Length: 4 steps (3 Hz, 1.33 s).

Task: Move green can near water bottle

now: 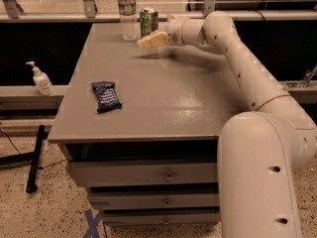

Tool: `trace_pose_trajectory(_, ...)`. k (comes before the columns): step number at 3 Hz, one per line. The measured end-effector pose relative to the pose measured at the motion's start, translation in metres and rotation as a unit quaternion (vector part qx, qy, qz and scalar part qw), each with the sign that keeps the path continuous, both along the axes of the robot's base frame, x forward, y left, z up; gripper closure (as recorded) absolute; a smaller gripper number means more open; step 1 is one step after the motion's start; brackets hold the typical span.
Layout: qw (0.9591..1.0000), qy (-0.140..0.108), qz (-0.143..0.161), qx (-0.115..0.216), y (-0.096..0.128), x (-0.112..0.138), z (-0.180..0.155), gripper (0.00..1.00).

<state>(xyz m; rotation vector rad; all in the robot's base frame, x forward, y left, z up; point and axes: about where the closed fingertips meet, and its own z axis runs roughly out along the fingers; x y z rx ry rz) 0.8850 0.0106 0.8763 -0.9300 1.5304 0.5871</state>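
One white arm [242, 73] reaches from the near right corner of the table [198, 108] to its far edge. Its gripper [150, 39] points left, just in front of the green can [148, 20]. That can's upright, right beside the water bottle [127, 11]. The gripper's open.

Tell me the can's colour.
Green can: green, silver top, in the camera view; hand just in front of it.

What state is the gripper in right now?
Gripper: just in front of the green can; open, holding nothing.
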Motion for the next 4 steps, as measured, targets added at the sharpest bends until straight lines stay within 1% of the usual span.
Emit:
trace_pose_trajectory(1, 0.9999, -0.004, -0.011, -0.002, -0.031, -0.015, 0.009, 0.00)
trace_pose_trajectory(2, 0.9997, -0.014, -0.022, 0.002, -0.074, -0.041, 0.026, 0.00)
trace_pose_trajectory(3, 0.9993, -0.021, -0.025, 0.017, -0.122, -0.070, 0.043, 0.00)
trace_pose_trajectory(4, 0.9991, -0.021, -0.031, 0.018, -0.135, -0.073, 0.043, 0.00)
